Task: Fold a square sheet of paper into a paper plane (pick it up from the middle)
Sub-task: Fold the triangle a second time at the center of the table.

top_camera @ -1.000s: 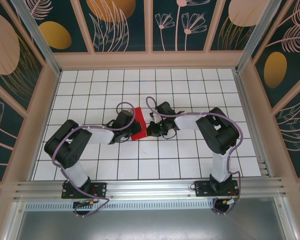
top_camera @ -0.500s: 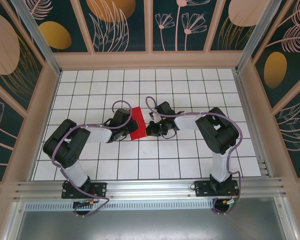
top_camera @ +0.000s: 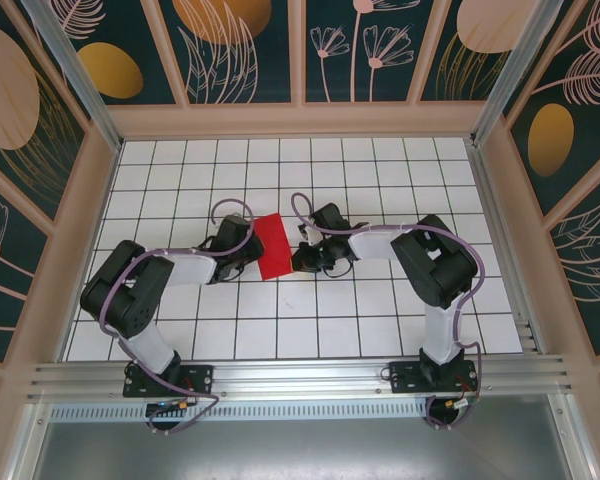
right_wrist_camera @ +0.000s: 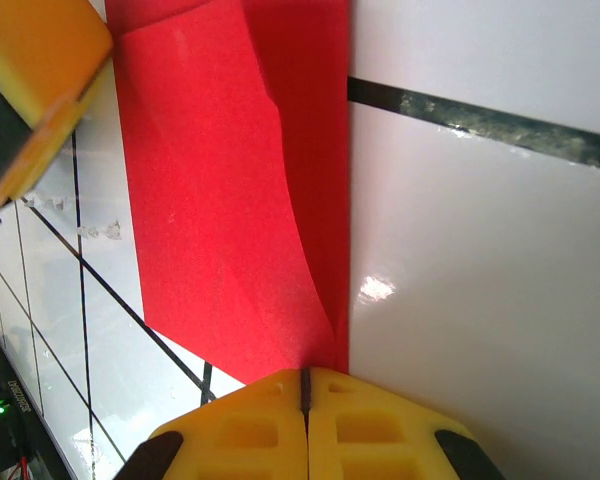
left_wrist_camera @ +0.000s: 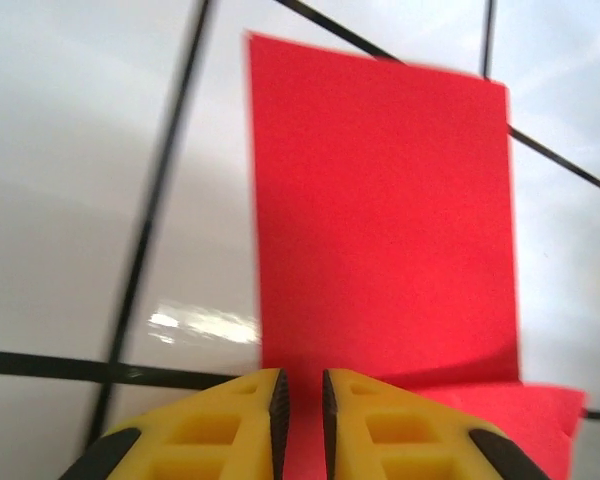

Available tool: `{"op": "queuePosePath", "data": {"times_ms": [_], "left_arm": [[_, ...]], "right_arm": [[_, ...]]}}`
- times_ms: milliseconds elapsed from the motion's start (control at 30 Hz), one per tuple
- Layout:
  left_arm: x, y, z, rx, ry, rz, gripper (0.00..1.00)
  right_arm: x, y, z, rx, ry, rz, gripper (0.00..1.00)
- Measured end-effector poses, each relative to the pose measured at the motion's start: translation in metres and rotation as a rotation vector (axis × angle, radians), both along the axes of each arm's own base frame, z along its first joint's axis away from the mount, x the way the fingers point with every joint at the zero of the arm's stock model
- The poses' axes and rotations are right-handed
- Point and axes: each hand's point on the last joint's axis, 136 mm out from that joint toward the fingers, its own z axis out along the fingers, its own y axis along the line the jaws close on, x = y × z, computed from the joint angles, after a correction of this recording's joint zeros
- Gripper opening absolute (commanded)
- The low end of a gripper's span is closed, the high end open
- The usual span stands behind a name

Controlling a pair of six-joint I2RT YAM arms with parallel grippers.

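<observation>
Left pincer retreated; matte red paper creased, doubled.

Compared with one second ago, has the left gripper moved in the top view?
Yes. Against the table grid, the left gripper has slid left, and more of the square sheet of paper shows.
</observation>
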Motion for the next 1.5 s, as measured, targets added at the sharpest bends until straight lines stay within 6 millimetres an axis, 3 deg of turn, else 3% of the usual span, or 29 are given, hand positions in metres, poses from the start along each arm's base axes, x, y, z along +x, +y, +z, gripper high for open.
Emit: {"op": "queuePosePath", "data": {"times_ms": [267, 467, 567, 800, 1233, 1500], "left_arm": [[0.003, 0.021, 0.011, 0.072, -0.022, 0.024, 0.23], [0.005, -0.003, 0.051, -0.049, -0.114, -0.070, 0.21], [-0.001, -0.018, 0.056, -0.097, -0.126, -0.123, 0.20], [-0.013, -0.043, 0.036, -0.125, -0.064, -0.212, 0.15], [-0.004, -0.028, -0.003, -0.015, -0.001, -0.131, 0.09], [-0.001, -0.027, -0.002, -0.026, 0.002, -0.100, 0.07]], "right_arm": [[0.000, 0.000, 0.000, 0.000, -0.001, 0.000, 0.07], [0.000, 0.000, 0.000, 0.001, -0.001, 0.000, 0.07], [0.000, 0.000, 0.000, 0.001, 0.000, 0.000, 0.07], [0.000, 0.000, 0.000, 0.001, 0.002, -0.002, 0.07], [0.001, 0.001, 0.003, 0.008, -0.004, -0.001, 0.07], [0.016, 0.008, 0.018, -0.017, -0.041, -0.018, 0.08]]}}
